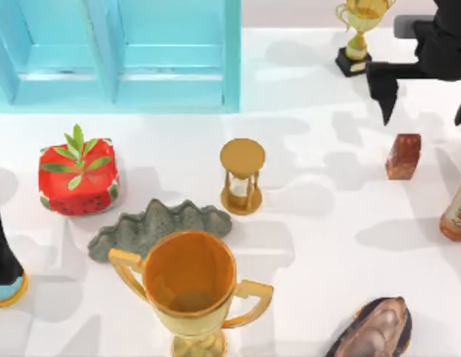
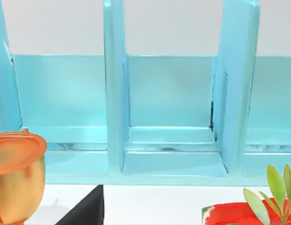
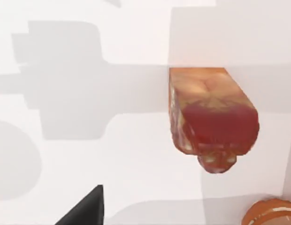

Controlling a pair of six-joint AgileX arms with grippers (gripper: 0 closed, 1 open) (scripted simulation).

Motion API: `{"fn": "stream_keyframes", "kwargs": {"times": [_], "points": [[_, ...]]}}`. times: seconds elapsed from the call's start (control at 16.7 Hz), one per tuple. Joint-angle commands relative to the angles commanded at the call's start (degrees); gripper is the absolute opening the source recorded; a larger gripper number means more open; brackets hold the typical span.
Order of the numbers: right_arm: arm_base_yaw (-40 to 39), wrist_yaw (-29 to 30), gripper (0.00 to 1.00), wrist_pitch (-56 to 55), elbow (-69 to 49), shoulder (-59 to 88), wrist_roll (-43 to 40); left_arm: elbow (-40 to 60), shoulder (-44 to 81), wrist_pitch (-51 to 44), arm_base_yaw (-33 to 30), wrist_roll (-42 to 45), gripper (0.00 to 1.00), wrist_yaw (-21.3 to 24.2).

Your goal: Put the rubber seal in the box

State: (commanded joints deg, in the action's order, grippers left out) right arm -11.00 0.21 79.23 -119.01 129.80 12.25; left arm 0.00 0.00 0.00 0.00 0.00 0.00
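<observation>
A white tabletop seen from above holds a scatter of objects. The rubber seal, a small upright block of mottled reddish-brown, stands free on the table near the right edge, about halfway between the back and front edges. Nothing touches it. The right wrist view looks down on the same block, standing alone on bare white surface.

The right gripper hangs in the air at the back right corner, above and just behind the seal. Its two dark fingers are spread wide apart and hold nothing.

The box, a light blue open case split by upright dividers, sits along the back edge on the left side. The left wrist view faces its compartments.

The left arm is parked at the left edge, toward the front; whether its fingers are apart or together cannot be told.

Other things on the table: a small gold trophy at the back edge near the right gripper, an hourglass near the centre, a red planter with green leaves on the left, a grey rock-shaped piece in front of the planter, a large gold cup at the front edge, a brown shoe at the front right, and an orange-brown bottle at the right edge.
</observation>
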Motion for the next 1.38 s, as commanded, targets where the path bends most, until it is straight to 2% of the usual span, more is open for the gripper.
{"fn": "stream_keyframes", "kwargs": {"times": [0.48,0.78,1.38], "points": [[-0.4,0.0,1.0,-18.2,15.4,2.6,0.3,0.0,0.0,0.0,0.0,0.0,1.0,0.0],[-0.3,0.0,1.0,-19.8,16.9,2.9,0.3,0.0,0.0,0.0,0.0,0.0,1.0,0.0],[-0.3,0.0,0.25,-19.8,16.9,2.9,0.3,0.0,0.0,0.0,0.0,0.0,1.0,0.0]]}}
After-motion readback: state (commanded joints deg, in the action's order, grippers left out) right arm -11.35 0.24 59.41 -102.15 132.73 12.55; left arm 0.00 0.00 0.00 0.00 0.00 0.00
